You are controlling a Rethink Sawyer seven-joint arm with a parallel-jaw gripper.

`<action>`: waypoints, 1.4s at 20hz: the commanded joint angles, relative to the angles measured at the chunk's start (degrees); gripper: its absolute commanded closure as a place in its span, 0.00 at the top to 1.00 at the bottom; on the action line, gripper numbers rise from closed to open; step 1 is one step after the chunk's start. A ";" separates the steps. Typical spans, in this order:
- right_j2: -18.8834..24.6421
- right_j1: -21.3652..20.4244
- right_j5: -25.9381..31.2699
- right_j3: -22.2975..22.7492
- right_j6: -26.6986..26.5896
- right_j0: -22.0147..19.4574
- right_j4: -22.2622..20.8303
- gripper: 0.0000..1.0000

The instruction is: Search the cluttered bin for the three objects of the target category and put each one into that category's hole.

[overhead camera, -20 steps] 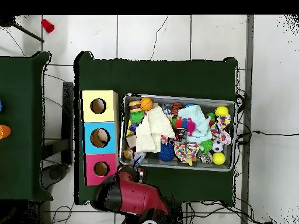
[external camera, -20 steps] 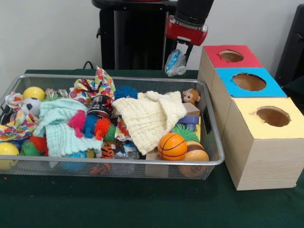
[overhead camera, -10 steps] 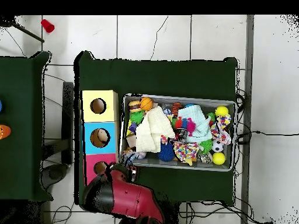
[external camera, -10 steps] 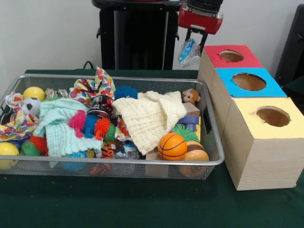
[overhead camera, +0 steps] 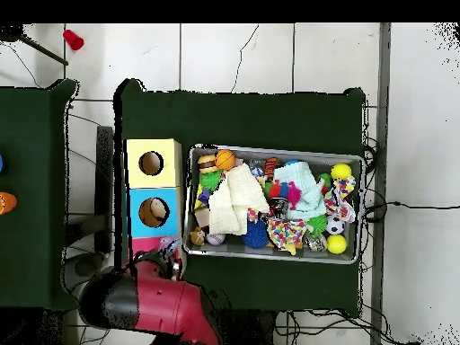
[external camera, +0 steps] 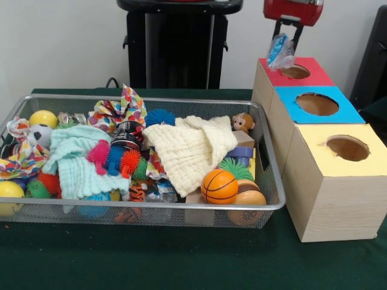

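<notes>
My gripper (external camera: 285, 41) hangs at the top right, shut on a crinkly clear-and-blue plastic bottle (external camera: 279, 51). The bottle dangles just above the left edge of the red box's hole (external camera: 295, 71). In the overhead view the red arm (overhead camera: 166, 301) covers most of the red box, with the bottle (overhead camera: 169, 246) showing at its tip. The wire bin (external camera: 151, 206) holds mixed clutter: a cream cloth (external camera: 190, 148), a mint cloth (external camera: 75, 160), a small basketball (external camera: 219, 186), spiky balls (external camera: 115, 160) and a patterned fabric bow (external camera: 121, 109).
A blue-topped box (external camera: 317, 104) and a yellow-topped box (external camera: 346, 147) stand in a row in front of the red one, right of the bin. The blue box's hole (overhead camera: 154, 212) shows something inside. A black pedestal (external camera: 175, 45) rises behind the bin.
The gripper has carried the bottle rightward and upward, from behind the bin's far right corner to above the red box's hole. The bin's contents have not moved.
</notes>
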 commanded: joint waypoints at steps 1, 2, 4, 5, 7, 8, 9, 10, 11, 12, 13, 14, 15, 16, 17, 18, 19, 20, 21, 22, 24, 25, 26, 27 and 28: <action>-0.52 1.12 6.76 -7.23 19.78 1.84 4.97 0.00; -0.36 1.49 6.18 -7.45 20.19 2.03 5.56 0.00; -0.75 2.69 6.11 -8.69 21.16 2.77 6.19 0.00; -0.96 3.66 6.23 -9.74 21.78 3.17 6.52 0.00; -0.73 5.01 5.16 -10.33 22.64 3.58 7.35 0.00; -0.79 5.59 4.62 -10.60 22.93 3.77 7.57 0.00; -0.81 6.48 4.31 -11.19 23.34 4.00 7.83 0.00; -0.92 7.04 4.10 -11.52 23.69 4.19 8.02 0.00; -0.81 7.84 3.62 -11.85 24.12 4.51 8.31 0.00; -0.45 8.39 2.82 -11.94 24.13 4.42 8.60 0.00; -0.35 9.42 2.21 -12.57 24.58 4.70 8.91 0.00; -0.19 9.97 1.67 -12.70 24.96 4.78 9.17 0.00; -0.44 10.75 1.39 -13.22 25.55 5.31 9.33 0.00; -0.58 11.30 1.24 -13.43 25.94 5.56 9.46 0.00; -0.61 12.04 1.16 -13.76 26.46 5.86 9.68 0.00; -0.67 12.50 1.33 -13.74 27.00 6.15 9.91 0.00; -1.09 13.59 1.95 -14.46 27.51 6.70 9.88 0.00; -1.82 14.39 1.41 -14.83 27.93 7.38 9.82 0.00; -1.55 14.82 1.45 -14.72 28.53 7.64 10.32 0.00; -1.85 15.29 1.35 -14.79 29.06 8.16 10.52 0.00; -2.63 15.39 2.30 -14.65 30.07 9.30 10.57 0.00; -2.85 15.28 3.16 -14.74 30.33 9.50 10.62 0.00; -3.49 15.42 4.91 -14.91 30.96 10.18 10.56 0.00; -4.64 15.86 5.86 -15.22 31.73 11.15 10.40 0.00; -4.97 16.09 6.90 -15.30 32.30 11.70 10.50 0.00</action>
